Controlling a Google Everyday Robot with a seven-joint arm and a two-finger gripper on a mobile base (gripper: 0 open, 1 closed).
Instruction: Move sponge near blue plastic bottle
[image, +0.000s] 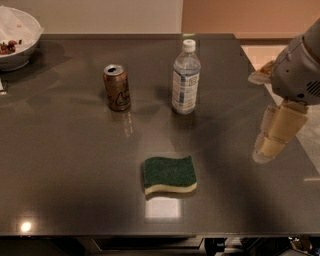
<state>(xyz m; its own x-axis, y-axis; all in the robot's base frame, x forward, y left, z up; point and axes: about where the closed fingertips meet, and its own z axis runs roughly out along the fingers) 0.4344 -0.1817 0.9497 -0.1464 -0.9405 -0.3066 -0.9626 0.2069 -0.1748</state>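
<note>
Our gripper hangs at the right edge of the table, wide open, and the sponge lies well short of the bottle, so a careless carry could topple that bottle or the can.
</note>
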